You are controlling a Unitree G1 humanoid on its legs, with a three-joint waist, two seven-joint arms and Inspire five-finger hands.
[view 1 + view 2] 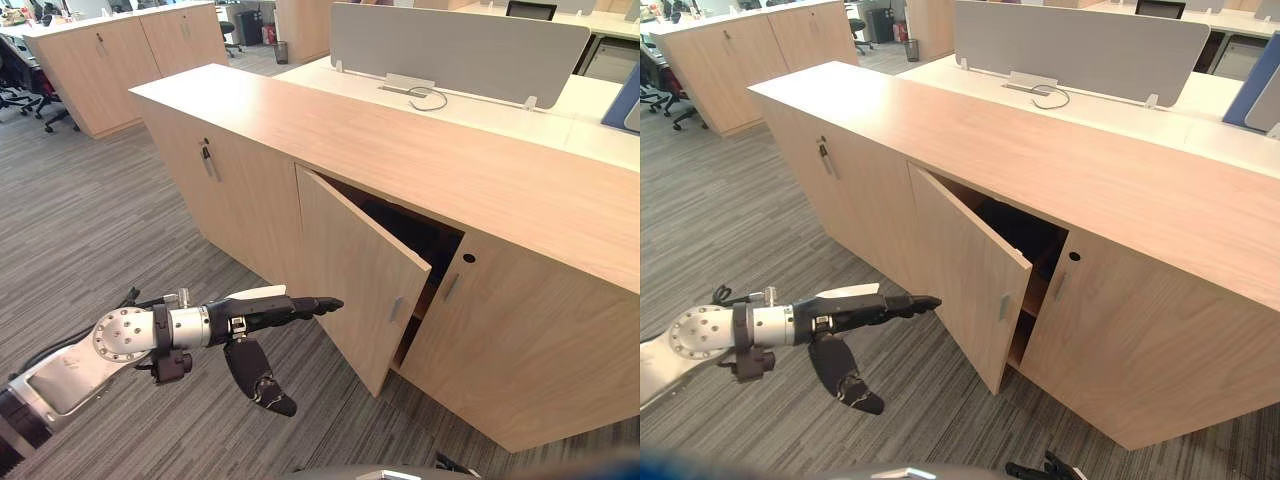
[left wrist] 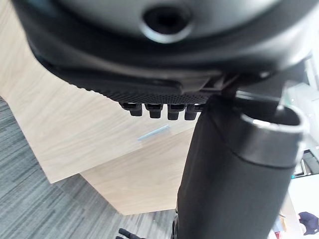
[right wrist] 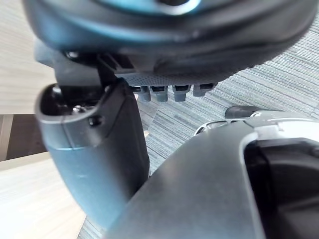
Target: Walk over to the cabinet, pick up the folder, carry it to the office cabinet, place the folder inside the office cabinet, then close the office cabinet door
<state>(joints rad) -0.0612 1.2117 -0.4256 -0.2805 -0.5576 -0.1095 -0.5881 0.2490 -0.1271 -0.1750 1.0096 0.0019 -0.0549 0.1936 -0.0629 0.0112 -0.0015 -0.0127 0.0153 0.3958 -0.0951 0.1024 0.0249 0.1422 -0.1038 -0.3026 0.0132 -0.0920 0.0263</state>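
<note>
My L hand is out in front of the office cabinet. Its fingers are straight and together, aimed at the outer face of the open door, and the thumb hangs below the palm. The hand is near the door, not touching as far as I can see, and it carries nothing. R hand shows in its own wrist cam: fingers look relaxed, nothing between them and the thumb, carpet past them.

The door is hinged at its L edge and stands partway open, w/ a slim metal handle near the free edge. The compartment behind it is dark. I see a shelf edge at the opening's lower R corner but can't make out any contents, so I can't tell if the folder is in there. Neither hand has it.

The next door to the R is shut, w/ a handle and a round lock hole near its top L corner. The L door is shut too.

Past the cabinet's back edge is a white desk w/ a grey divider screen and a looped cable at the screen's foot. The floor is grey striped carpet. Far L there's a 2nd wood cabinet w/ office chairs beside it, and a dark bin stands further back.
</note>
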